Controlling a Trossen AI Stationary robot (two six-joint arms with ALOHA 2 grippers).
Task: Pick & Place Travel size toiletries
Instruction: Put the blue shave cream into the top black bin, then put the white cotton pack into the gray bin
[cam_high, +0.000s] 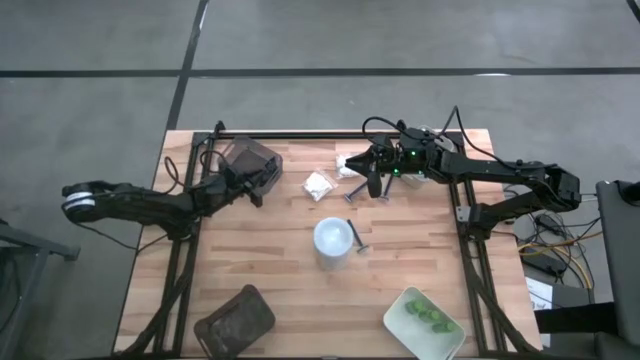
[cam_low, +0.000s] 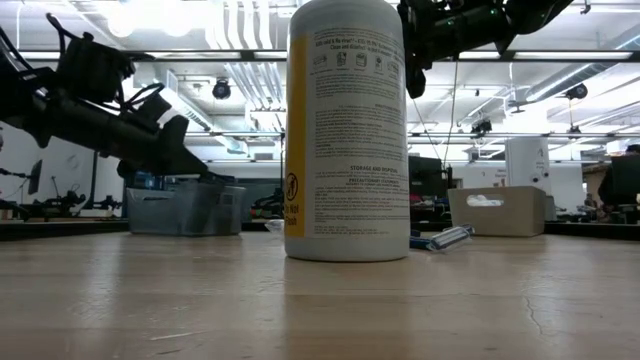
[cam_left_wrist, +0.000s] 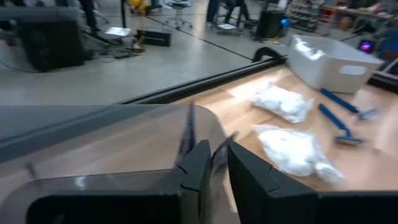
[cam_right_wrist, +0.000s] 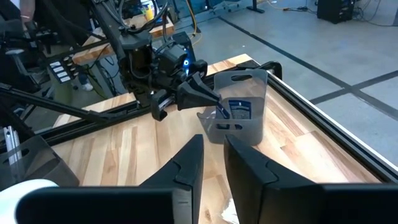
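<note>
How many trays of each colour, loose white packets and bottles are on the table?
Dark trays: 2
Pale trays: 2
Loose white packets: 2
Bottle: 1
Total: 7

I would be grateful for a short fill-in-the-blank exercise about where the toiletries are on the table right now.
1. The green pieces lie inside the pale tray on the ___ arm's side of the table.
2. The bottle stands ___ near the middle of the table.
3. In the high view, ___ white packets lie on the bare wood.

Missing words: right; upright; two
</note>
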